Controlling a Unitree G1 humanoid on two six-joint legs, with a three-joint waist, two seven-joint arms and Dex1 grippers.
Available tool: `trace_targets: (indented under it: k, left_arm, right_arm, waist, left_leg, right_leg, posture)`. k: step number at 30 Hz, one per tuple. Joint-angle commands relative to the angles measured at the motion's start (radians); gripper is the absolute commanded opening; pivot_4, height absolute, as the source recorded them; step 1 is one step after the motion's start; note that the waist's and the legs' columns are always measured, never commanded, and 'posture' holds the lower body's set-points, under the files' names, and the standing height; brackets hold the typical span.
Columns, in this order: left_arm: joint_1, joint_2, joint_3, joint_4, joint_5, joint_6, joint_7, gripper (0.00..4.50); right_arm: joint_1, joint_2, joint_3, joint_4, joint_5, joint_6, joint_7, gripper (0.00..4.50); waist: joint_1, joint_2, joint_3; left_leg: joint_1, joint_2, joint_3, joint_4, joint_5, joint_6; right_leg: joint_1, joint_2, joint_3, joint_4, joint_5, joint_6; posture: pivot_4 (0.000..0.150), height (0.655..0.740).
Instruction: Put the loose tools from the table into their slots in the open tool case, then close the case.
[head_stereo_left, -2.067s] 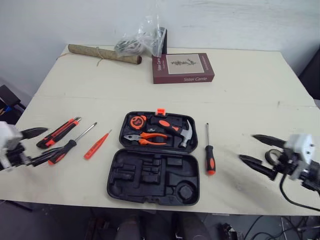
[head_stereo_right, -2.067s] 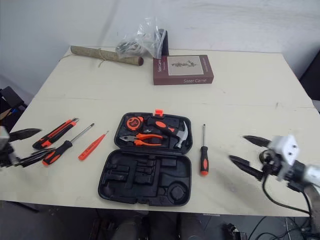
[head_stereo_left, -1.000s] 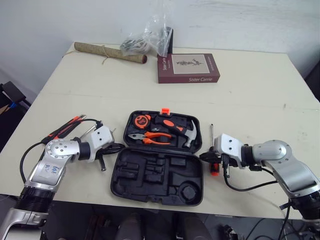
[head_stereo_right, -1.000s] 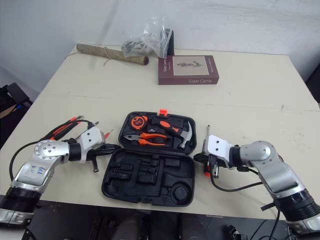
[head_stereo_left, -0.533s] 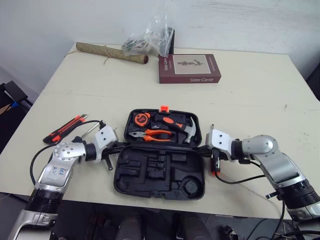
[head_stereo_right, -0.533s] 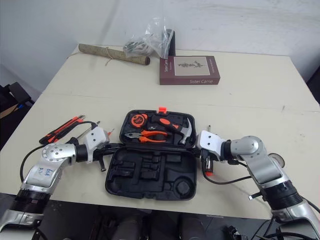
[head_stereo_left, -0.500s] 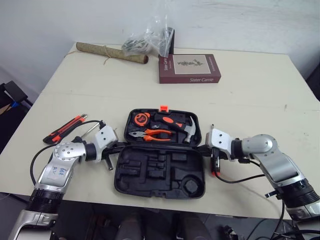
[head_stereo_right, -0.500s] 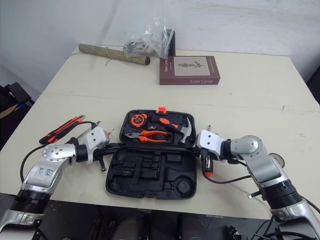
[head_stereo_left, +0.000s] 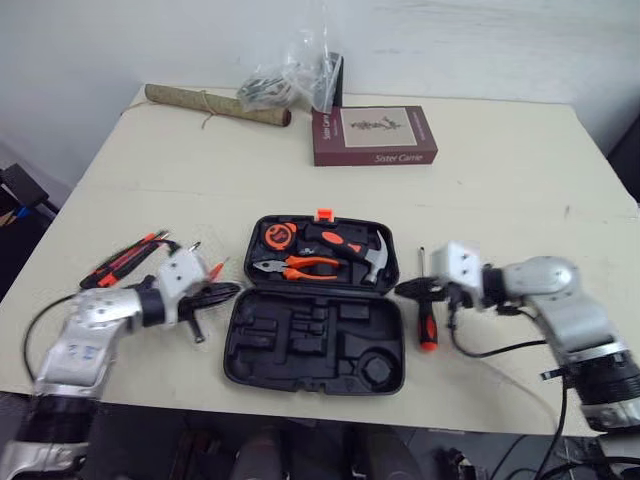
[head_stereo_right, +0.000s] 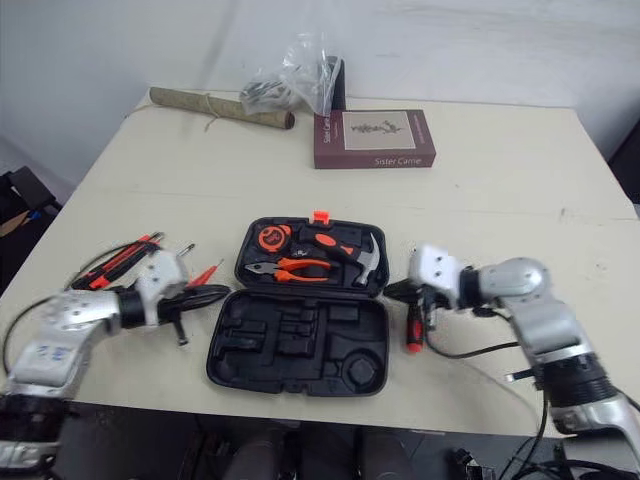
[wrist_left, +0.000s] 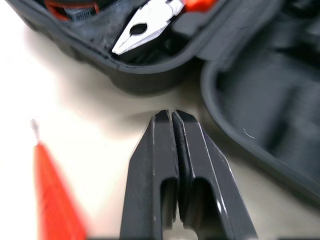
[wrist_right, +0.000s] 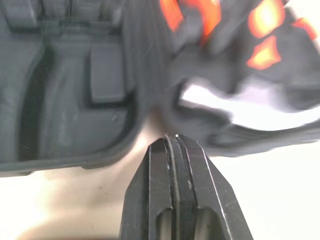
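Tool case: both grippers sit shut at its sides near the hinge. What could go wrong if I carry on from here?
1. Closing the tool case now would leave tools out: the black-handled screwdriver, the red screwdriver and the utility knife lie on the table.
2. The right gripper is shut right beside the black-handled screwdriver; moving in unopened may shove it away.
3. The left gripper, also shut, is close to the red screwdriver and could sweep it.
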Motion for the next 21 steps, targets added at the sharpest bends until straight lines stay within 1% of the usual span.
trace_targets:
  k: [1, 4, 7, 8, 9, 10, 11, 12, 14, 15, 16, 19, 21]
  left_arm:
    - [0.086, 0.055, 0.176, -0.051, -0.075, -0.032, -0.053, 0.04]
    - [0.149, 0.090, 0.337, 0.008, -0.107, -0.042, -0.061, 0.04]
    - [0.192, 0.129, 0.479, 0.154, -0.093, -0.094, -0.051, 0.83]
    - [0.205, 0.143, 0.522, 0.217, -0.085, -0.122, -0.050, 1.25]
    - [0.218, 0.162, 0.566, 0.308, -0.072, -0.167, -0.048, 1.71]
    - [0.232, 0.183, 0.603, 0.396, -0.062, -0.202, -0.046, 2.16]
    - [0.243, 0.207, 0.633, 0.481, -0.053, -0.237, -0.043, 2.62]
    - [0.257, 0.233, 0.662, 0.571, -0.042, -0.274, -0.033, 3.05]
    - [0.281, 0.283, 0.714, 0.734, -0.033, -0.325, -0.008, 3.99]
    - [0.290, 0.306, 0.735, 0.805, -0.031, -0.348, 0.010, 4.39]
    - [0.294, 0.326, 0.749, 0.866, -0.030, -0.369, 0.033, 4.46]
    - [0.298, 0.365, 0.772, 1.017, -0.030, -0.435, 0.107, 4.46]
    - [0.287, 0.373, 0.761, 1.058, -0.036, -0.457, 0.106, 4.46]
  right_arm:
    - [0.071, -0.073, -0.147, -0.055, 0.108, -0.016, 0.067, 0.00]
    - [0.177, -0.115, -0.294, -0.006, 0.134, -0.029, 0.053, 0.00]
    - [0.307, -0.119, -0.444, 0.090, 0.121, -0.093, 0.017, 0.94]
    - [0.355, -0.118, -0.488, 0.132, 0.104, -0.142, 0.011, 1.36]
    - [0.406, -0.117, -0.537, 0.179, 0.086, -0.188, 0.000, 1.91]
    - [0.449, -0.116, -0.581, 0.230, 0.070, -0.241, -0.013, 2.36]
    - [0.478, -0.111, -0.620, 0.271, 0.062, -0.291, -0.033, 2.92]
    - [0.516, -0.113, -0.656, 0.325, 0.049, -0.344, -0.047, 3.36]
    - [0.577, -0.119, -0.714, 0.441, 0.047, -0.439, -0.041, 4.40]
    - [0.602, -0.122, -0.739, 0.492, 0.048, -0.466, -0.049, 4.50]
    - [0.620, -0.124, -0.758, 0.531, 0.049, -0.491, -0.060, 4.50]
    - [0.664, -0.125, -0.805, 0.627, 0.065, -0.552, -0.070, 4.50]
    - [0.662, -0.124, -0.811, 0.654, 0.070, -0.565, -0.087, 4.50]
  waist:
    - [0.000, 0.000, 0.000]
    - [0.003, 0.000, 0.000]
    - [0.004, 0.000, 0.000]
    - [0.003, -0.001, 0.000]
    - [0.003, -0.001, 0.000]
    - [0.002, -0.001, 0.000]
    - [0.001, -0.001, 0.000]
    - [-0.002, -0.001, 0.000]
    - [-0.007, -0.001, 0.000]
    - [-0.009, -0.001, 0.000]
    - [-0.010, -0.002, -0.001]
    - [-0.014, -0.002, -0.001]
    - [-0.016, -0.002, -0.001]
  left_leg:
    - [0.001, 0.000, 0.000, 0.000, 0.000, 0.000]
    - [0.001, 0.000, 0.000, 0.000, -0.001, 0.000]
    - [0.001, -0.001, -0.001, 0.000, -0.001, 0.001]
    - [0.001, -0.001, 0.000, 0.000, -0.001, 0.001]
    - [0.001, -0.001, 0.000, 0.000, -0.001, 0.001]
    - [0.001, -0.001, 0.000, -0.001, -0.001, 0.001]
    - [0.001, -0.001, 0.001, -0.001, -0.001, 0.002]
    - [0.002, -0.001, 0.001, -0.002, -0.002, 0.002]
    - [0.003, -0.001, 0.004, -0.003, -0.003, 0.004]
    - [0.003, -0.001, 0.004, -0.003, -0.005, 0.006]
    - [0.004, 0.000, 0.004, -0.003, -0.006, 0.006]
    - [0.005, 0.000, 0.004, -0.005, -0.007, 0.005]
    - [0.006, 0.000, 0.004, -0.007, -0.007, 0.005]
  right_leg:
    - [0.001, 0.000, 0.000, -0.001, 0.000, 0.000]
    - [0.002, 0.000, 0.000, -0.001, 0.000, 0.000]
    - [0.002, -0.001, 0.000, -0.002, 0.000, 0.000]
    - [0.002, -0.001, 0.000, -0.002, 0.000, 0.000]
    - [0.002, -0.001, 0.000, -0.002, 0.000, 0.000]
    - [0.002, -0.001, 0.000, -0.002, 0.000, 0.000]
    - [0.002, 0.000, 0.000, -0.003, 0.000, 0.000]
    - [0.002, 0.000, 0.000, -0.004, 0.000, 0.000]
    - [0.001, -0.001, 0.002, -0.004, 0.000, 0.000]
    - [0.001, -0.001, 0.002, -0.004, 0.000, 0.000]
    - [0.001, 0.000, 0.002, -0.004, 0.000, 0.000]
    - [0.001, -0.001, 0.002, -0.004, 0.000, 0.000]
    - [0.002, -0.001, 0.002, -0.004, 0.000, 0.000]
  posture:
    - [0.150, 0.7400]
    - [0.150, 0.7400]
    - [0.150, 0.7400]
    - [0.150, 0.7400]
    - [0.150, 0.7400]
    - [0.150, 0.7400]
    - [0.150, 0.7400]
    - [0.150, 0.7400]
    - [0.150, 0.7400]
    - [0.150, 0.7400]
    - [0.150, 0.7400]
    - [0.150, 0.7400]
    - [0.150, 0.7400]
